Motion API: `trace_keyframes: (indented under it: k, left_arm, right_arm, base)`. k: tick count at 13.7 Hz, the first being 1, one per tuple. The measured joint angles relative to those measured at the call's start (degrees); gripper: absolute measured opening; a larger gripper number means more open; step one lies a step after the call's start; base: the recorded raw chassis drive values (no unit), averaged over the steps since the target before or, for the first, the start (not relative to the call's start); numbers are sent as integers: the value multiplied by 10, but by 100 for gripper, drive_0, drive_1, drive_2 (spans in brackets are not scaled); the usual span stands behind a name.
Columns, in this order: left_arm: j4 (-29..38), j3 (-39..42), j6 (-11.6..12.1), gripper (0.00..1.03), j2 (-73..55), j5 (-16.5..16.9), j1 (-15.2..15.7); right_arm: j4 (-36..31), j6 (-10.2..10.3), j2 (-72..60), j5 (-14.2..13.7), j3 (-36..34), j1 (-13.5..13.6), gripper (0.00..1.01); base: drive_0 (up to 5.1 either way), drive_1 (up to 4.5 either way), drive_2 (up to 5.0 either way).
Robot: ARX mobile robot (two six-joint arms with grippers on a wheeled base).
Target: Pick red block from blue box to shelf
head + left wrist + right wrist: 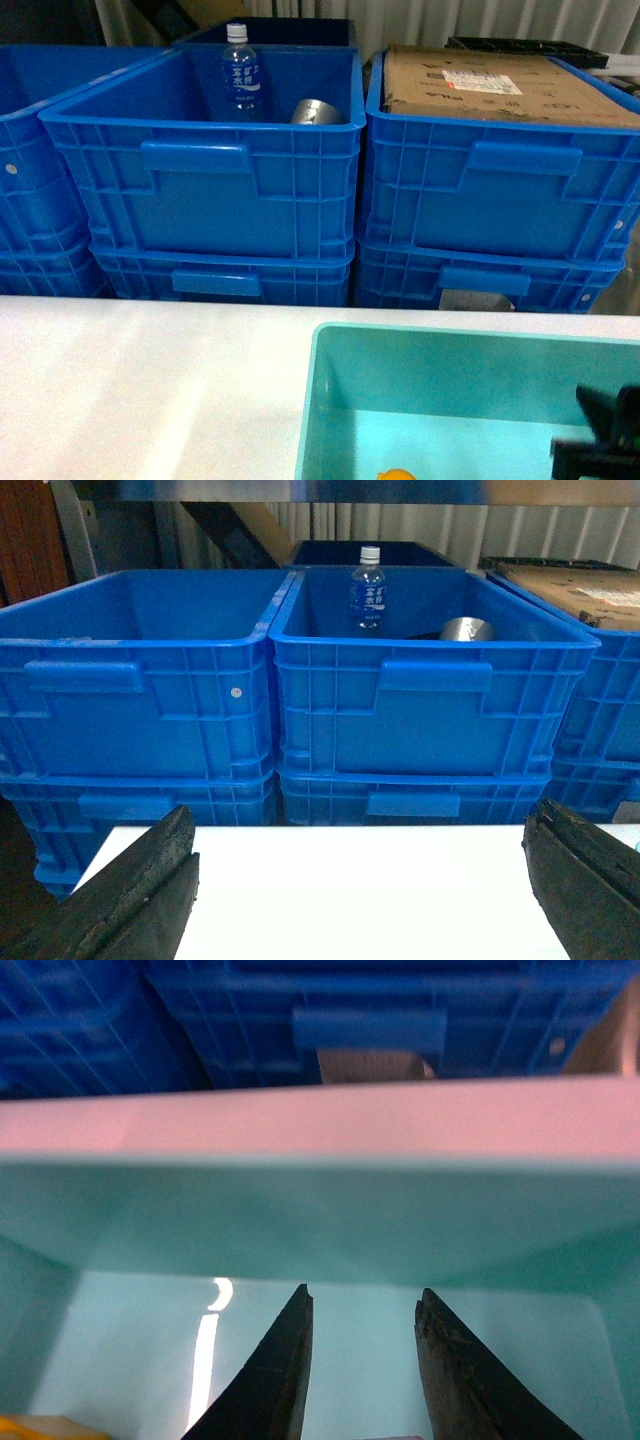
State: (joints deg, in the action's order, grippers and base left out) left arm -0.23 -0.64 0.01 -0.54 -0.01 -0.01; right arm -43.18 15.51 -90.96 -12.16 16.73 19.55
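The red block is barely visible in the right wrist view. The blue box (200, 195) stands behind the white table (140, 380), holding a water bottle (240, 75) and a metal can (318, 112). The left gripper (360, 880) hovers over the table, fingers spread wide, empty. The right gripper (362, 1305) sits inside the teal tub (420, 370), fingers closed on the red block, near a yellow ball (397, 475).

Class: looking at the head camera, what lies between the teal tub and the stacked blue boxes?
Only a bare strip of white table separates the teal tub from the blue boxes, seen in the head view.
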Motion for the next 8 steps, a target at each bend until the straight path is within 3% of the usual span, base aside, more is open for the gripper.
trace_keyframes:
  k: [1,2,3,4,5,7,8]
  left_arm:
    - [0,0,0,98,0,0,0]
    - [0,0,0,98,0,0,0]
    - [0,0,0,98,0,0,0]
    - [0,0,0,98,0,0,0]
    - [0,0,0,98,0,0,0]
    - [0,0,0,98,0,0,0]
    - [0,0,0,98,0,0,0]
  right_arm:
    - [53,-27,73,24,23,-18,26]
    - [80,-65,139,29,43,-36,26]
    - [78,-129,216,29,63,-63,26]
    - [94,-184,281,52,86,-93,26]
    - [121,-211,335,88,106,-125,26]
    - [202,-214,437,151,122,-162,26]
    - [230,-210,481,162,122,-162,26]
  base:
    - [0,0,0]
    - [0,0,0]
    - [0,0,0]
    - [0,0,0]
    - [0,0,0]
    - [0,0,0]
    - [0,0,0]
